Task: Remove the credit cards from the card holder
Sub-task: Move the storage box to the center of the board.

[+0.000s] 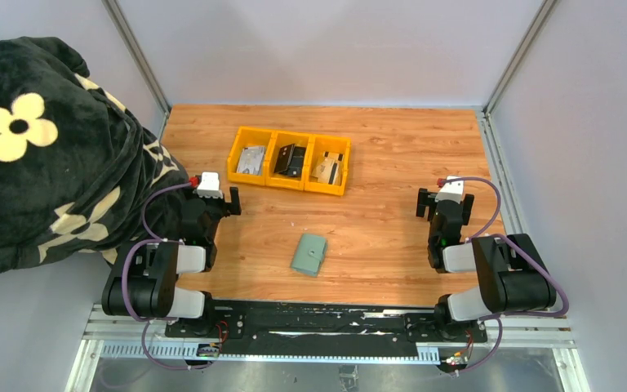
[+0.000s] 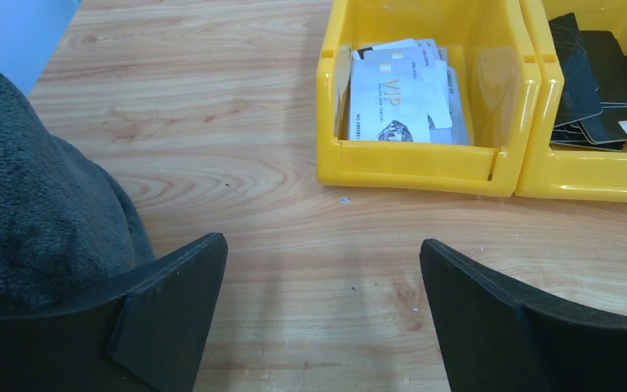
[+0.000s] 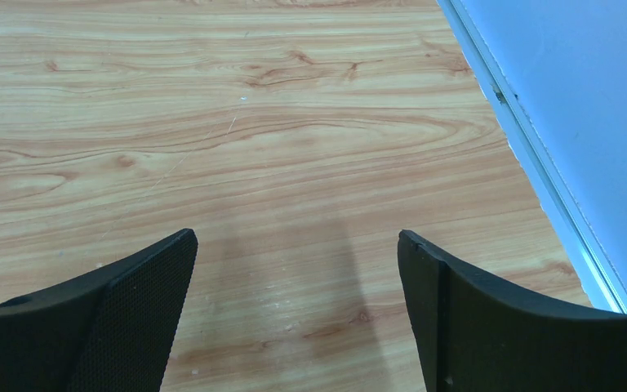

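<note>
Card holder [image 1: 309, 254] lies between gaping left tool [image 2: 323, 249] and gaping right tool [image 3: 296, 241].

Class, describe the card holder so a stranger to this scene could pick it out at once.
On the wooden table, find the yellow three-part tray toward the far side. Nearer the arms, alone on the wood, lies the card holder: small, sage-green and folded shut, unlike the loose cards in the tray.
</note>
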You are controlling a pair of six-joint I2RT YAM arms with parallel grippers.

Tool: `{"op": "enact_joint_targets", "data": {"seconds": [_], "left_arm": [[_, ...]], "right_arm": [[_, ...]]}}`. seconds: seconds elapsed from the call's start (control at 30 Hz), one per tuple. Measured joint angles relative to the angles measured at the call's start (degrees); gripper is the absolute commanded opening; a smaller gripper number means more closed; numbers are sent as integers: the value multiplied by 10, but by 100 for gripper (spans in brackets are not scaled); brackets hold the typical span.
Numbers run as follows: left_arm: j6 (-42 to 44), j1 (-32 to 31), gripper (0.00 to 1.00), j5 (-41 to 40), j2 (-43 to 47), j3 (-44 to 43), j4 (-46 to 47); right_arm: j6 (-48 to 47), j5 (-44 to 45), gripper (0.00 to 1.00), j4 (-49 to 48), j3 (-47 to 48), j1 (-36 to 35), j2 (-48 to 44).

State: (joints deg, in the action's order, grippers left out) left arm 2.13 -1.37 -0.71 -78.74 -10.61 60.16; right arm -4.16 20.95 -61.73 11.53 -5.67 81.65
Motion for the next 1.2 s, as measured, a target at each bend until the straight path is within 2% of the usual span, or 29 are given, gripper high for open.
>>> {"op": "enact_joint_targets", "data": {"seconds": [0.47, 0.57, 0.67, 0.73, 0.83, 1.07, 1.2], "left_arm": [[0, 0, 100, 0, 0, 0, -1], [-1, 0, 100, -3, 10, -7, -26], [-4, 2, 100, -7, 30, -28, -72], [-5, 7, 100, -7, 45, -87, -162], [-2, 17, 100, 3, 48, -149, -248], [-1, 60, 100, 72, 72, -311, -506], [6, 62, 100, 102, 80, -378, -626]], "right_arm": [[-4, 1, 96, 4, 0, -1, -5], [-10, 23, 96, 67, 18, -13, -42], [-8, 40, 96, 174, 85, -19, -83], [-2, 43, 96, 270, 166, -20, -100], [16, 29, 96, 364, 254, -21, -112], [182, -61, 95, 496, 360, -11, -120], [229, -123, 92, 554, 421, -13, -82]]}}
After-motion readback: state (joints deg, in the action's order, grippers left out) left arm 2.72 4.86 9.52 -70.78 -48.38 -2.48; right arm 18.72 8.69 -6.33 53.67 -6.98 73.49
